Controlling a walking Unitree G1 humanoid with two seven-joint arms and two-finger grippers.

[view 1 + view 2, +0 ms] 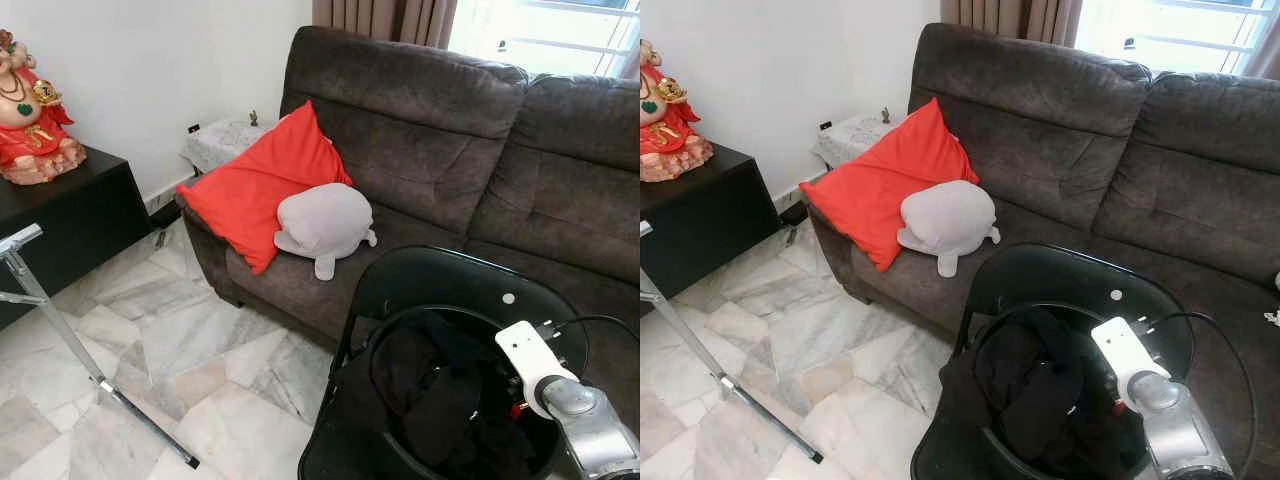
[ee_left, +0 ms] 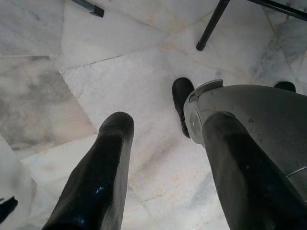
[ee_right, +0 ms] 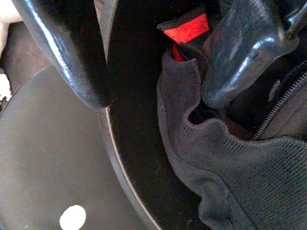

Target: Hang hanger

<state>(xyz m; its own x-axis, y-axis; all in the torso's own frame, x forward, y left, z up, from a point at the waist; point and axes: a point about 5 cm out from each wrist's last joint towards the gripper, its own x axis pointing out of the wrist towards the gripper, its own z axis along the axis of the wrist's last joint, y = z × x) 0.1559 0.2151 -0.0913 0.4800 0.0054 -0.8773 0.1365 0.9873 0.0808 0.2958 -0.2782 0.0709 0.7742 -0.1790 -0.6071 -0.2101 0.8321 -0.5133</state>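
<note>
Head cams look down, share sofa (image 1: 450, 130).

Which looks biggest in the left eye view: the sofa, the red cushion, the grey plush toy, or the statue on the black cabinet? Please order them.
1. sofa
2. red cushion
3. grey plush toy
4. statue, cut by the picture's edge and farther away, so its place against the toy is unsure.

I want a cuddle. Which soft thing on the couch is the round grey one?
The grey plush toy, lying in front of the red pillow. The pillow is square and bright red; the toy is rounded and pale grey.

Red cushion (image 1: 262, 180), grey plush (image 1: 325, 225), brown sofa (image 1: 470, 150), marble-veined floor (image 1: 190, 350).
</note>
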